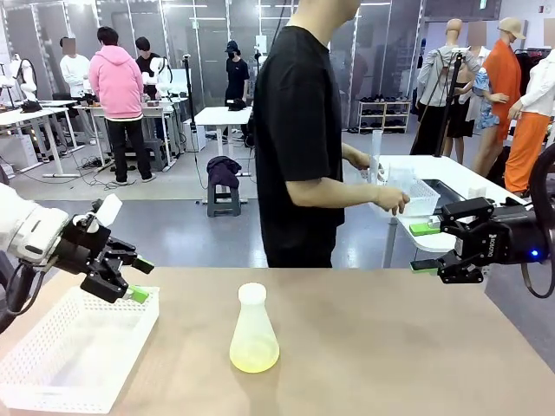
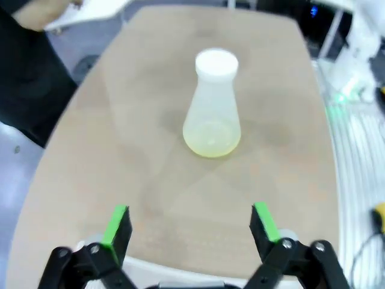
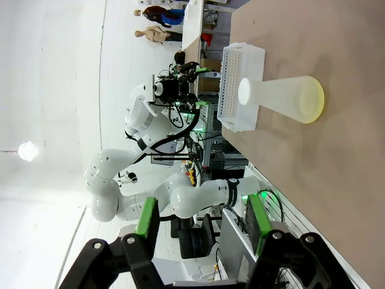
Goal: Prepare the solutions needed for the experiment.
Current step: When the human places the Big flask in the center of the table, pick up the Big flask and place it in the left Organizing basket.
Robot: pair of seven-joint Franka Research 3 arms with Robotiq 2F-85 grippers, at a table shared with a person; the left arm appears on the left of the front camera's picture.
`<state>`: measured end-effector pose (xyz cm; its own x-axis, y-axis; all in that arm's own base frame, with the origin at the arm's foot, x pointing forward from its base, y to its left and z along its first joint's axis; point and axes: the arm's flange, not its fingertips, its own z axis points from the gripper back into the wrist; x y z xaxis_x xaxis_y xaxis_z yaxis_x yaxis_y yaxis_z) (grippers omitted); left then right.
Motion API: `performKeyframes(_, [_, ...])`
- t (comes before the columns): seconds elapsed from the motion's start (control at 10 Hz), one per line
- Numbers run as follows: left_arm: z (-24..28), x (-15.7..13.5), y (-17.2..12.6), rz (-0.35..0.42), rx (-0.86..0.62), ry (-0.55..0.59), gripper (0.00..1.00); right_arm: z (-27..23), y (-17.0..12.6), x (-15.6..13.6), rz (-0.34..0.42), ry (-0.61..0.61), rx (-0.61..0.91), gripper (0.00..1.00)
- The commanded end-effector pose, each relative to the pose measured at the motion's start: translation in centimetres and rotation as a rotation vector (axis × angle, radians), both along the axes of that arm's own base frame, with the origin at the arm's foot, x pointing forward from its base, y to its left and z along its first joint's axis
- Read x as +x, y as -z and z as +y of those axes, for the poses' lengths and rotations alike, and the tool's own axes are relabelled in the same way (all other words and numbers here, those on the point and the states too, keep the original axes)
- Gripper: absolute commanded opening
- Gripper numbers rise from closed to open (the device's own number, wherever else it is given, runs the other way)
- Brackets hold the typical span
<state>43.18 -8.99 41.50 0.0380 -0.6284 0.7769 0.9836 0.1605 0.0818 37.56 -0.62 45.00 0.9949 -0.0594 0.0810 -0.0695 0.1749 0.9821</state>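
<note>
**Flask unattended at centre, both arms standing off**

Between the left gripper (image 2: 187, 226) pads, the jaws are spread wide and hold nothing; the right gripper (image 1: 425, 248) jaws also stand apart and empty, well clear of the work. Ahead of the left jaws, the frosted whitish conical flask (image 2: 212, 107) stands upright on the tan surface (image 1: 390, 347), with a shallow layer of pale yellow clear liquid (image 1: 254, 354) at its base.

Hazards: the flask neck is narrow and its wall slopes, so a grip set low could slide upward and tip the vessel, spilling the solution. An approach off-centre could knock it over.

View differences: the front view shows the white perforated plastic basket (image 1: 61, 364) beside the left gripper and the person (image 1: 299, 139) turned toward another table. The right wrist view shows flask and basket in line.
</note>
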Motion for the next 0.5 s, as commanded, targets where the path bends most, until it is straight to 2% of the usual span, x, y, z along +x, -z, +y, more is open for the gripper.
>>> performKeyframes(0.0, [-1.6,0.6,-0.8,-0.063,0.092,0.064,1.00,0.0,-0.2,-0.1,-0.006,-0.006,0.003,0.74])
performKeyframes(0.2, [-3.5,1.3,-0.2,-0.110,0.115,0.132,1.00,0.0,-0.2,-0.1,-0.006,-0.006,0.003,0.74])
performKeyframes(0.4, [-4.9,1.9,1.0,-0.113,0.134,0.192,1.00,0.0,-0.2,-0.1,-0.006,-0.006,0.003,0.74])
